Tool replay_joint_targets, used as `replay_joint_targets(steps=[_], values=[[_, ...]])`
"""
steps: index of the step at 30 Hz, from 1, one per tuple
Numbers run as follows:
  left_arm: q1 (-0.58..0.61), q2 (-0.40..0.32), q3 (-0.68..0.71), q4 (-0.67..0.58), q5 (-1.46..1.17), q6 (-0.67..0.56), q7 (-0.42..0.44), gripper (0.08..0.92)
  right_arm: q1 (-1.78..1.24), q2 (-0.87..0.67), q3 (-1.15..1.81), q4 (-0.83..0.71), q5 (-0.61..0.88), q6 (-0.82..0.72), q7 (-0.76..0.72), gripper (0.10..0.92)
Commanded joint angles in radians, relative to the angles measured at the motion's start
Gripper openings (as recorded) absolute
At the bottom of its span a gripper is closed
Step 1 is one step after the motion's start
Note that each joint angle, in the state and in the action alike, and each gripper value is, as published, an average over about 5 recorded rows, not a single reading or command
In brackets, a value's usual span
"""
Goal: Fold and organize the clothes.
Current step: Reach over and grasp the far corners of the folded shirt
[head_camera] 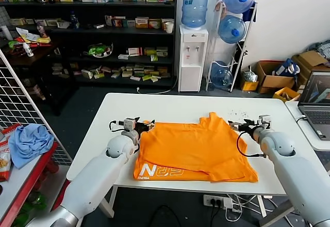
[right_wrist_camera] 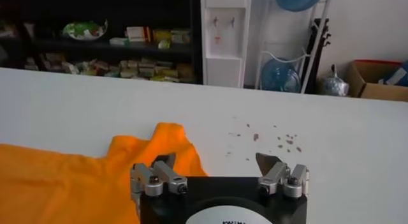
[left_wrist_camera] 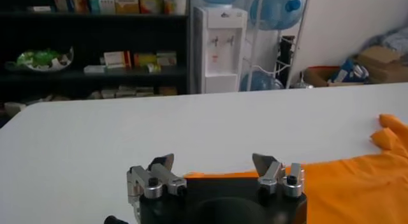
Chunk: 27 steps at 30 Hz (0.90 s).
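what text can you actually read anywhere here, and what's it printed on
"N": big white letter on the near hem of the bright orange cotton T-shirt; the white outlined characters beside it and the tiny word under it are not legible.
White round label on the right hand: lettering cut off, unreadable.
Boxes on the dark shelves: print too small to read.
Blue water bottles and white dispenser: no readable text.

A white table (head_camera: 175,106) carries the clothing here. Spread flat across its near half lies a bright orange T-shirt (head_camera: 198,147), partly folded, its white lettering (head_camera: 160,172) showing at the shirt's 7 o'clock corner beside the table's front edge. One sleeve (head_camera: 212,119) points toward 12 o'clock. A scatter of small dark specks (right_wrist_camera: 264,137) marks the bare white surface just beyond that sleeve, toward 1 o'clock.
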Motion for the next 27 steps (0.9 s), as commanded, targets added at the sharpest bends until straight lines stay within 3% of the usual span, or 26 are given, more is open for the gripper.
replay_joint_targets(steps=[1, 15, 18, 27], values=[[-0.112, -0.085, 0.029, 0.218, -0.018, 0.023, 0.002, 0.823, 0.170, 0.135, -0.062, -0.277, -0.071, 0.014, -0.079, 0.823], [-0.087, -0.094, 0.008, 0.245, -0.015, 0.039, 0.001, 0.823, 0.178, 0.184, -0.053, -0.376, -0.171, 0.062, -0.153, 0.796], [-0.079, -0.090, 0.010, 0.225, -0.017, 0.038, 0.003, 0.796, 0.172, 0.186, -0.058, -0.377, -0.179, 0.062, -0.156, 0.722], [-0.040, -0.063, 0.017, 0.154, -0.036, 0.034, 0.012, 0.551, 0.168, 0.191, -0.045, -0.380, -0.222, 0.124, -0.172, 0.480]])
